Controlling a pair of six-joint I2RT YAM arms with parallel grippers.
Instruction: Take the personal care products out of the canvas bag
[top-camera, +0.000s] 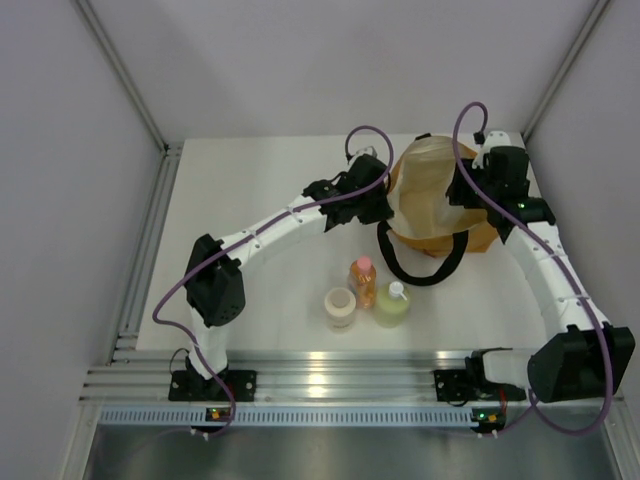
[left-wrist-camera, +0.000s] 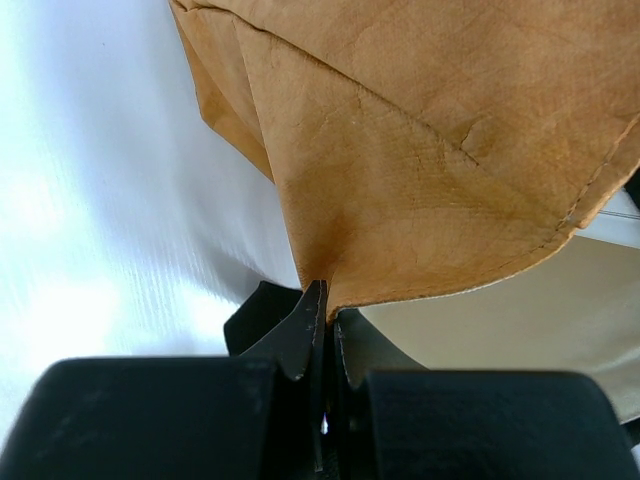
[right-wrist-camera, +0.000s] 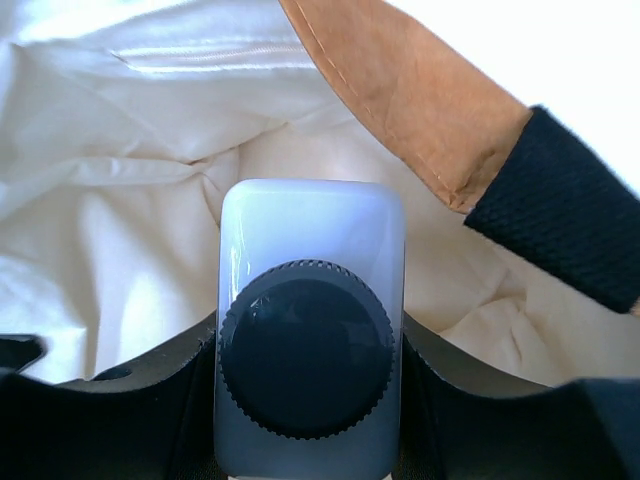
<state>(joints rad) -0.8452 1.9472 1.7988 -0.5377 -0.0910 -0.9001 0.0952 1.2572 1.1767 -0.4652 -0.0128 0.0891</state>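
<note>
Well, L gripper (left-wrist-camera: 325, 318) is clamped tight on the rim of the canvas bag (left-wrist-camera: 450, 150), tan wrinkly cloth w/ cream lining. R gripper (right-wrist-camera: 305, 375) sits inside the bag, fingers squeezing the whitish squarish bottle (right-wrist-camera: 310, 225): shiny, rounded corners, round black cap (right-wrist-camera: 305, 350) w/ ribbed edge. On the white table (top-camera: 260, 200), near the bag, stand the cream round jar (top-camera: 340, 307), orange bottle (top-camera: 364, 284) & pale yellow-green bottle (top-camera: 392, 306), close together.

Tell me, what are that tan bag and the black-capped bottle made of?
The bag looks like matte tan canvas, possibly waxed: fine weave, creases, a stitched hem. Its lining seems soft cream cloth, wrinkled. The bottle appears to be glossy whitish plastic, showing highlights; its cap is black with a ribbed edge, probably plastic too.
</note>
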